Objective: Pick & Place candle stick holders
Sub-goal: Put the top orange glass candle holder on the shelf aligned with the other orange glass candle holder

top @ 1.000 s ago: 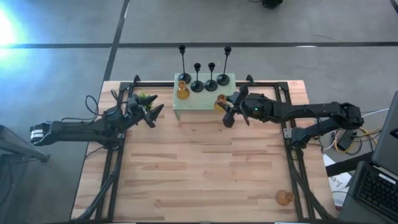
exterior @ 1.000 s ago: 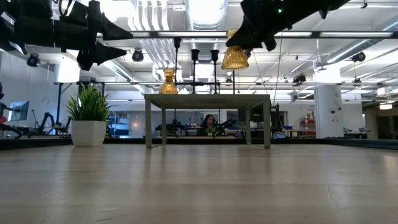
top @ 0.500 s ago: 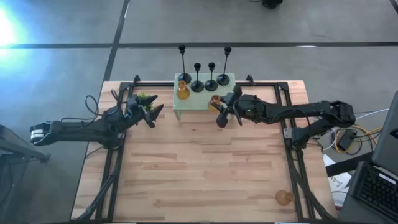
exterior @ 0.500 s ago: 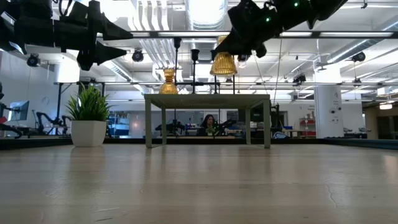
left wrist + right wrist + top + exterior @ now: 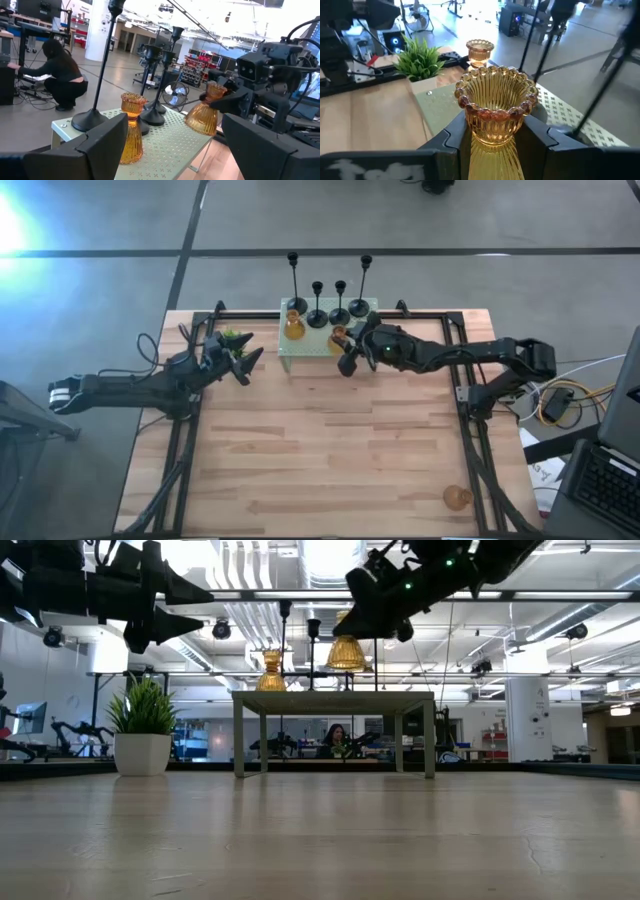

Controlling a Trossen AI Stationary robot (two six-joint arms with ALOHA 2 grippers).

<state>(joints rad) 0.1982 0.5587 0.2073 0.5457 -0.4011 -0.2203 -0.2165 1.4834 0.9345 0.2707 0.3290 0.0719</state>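
My right gripper (image 5: 345,348) is shut on an amber glass holder (image 5: 338,335) above the pale green perforated stand (image 5: 312,350); the holder also shows in the low view (image 5: 347,652). A second amber holder (image 5: 294,328) and four black stemmed holders (image 5: 318,317) stand by their bases on the stand. A third amber holder (image 5: 457,498) sits on the table near the front right. My left gripper (image 5: 250,365) is open and empty, raised beside the potted plant (image 5: 232,338), left of the stand. My right gripper pinches the amber holder's narrow neck (image 5: 492,131), just under its beaded rim (image 5: 496,95), between its two fingers (image 5: 451,141). The fingers come from the table's right, slanting down. The holder hangs rim up, a little tilted, its bulb (image 5: 201,120) clear of the stand's top.
The stand's near right corner is bare in front of the black holders. The wooden table (image 5: 320,450) stretches open toward the near edge. A black frame (image 5: 185,440) runs along the table's sides. A person (image 5: 60,80) crouches in the room beyond.
My right gripper has carried the amber holder toward the table's left and a little toward the far edge, from the stand's right end to over its middle. The holder has stayed in the hold, clear of the stand.
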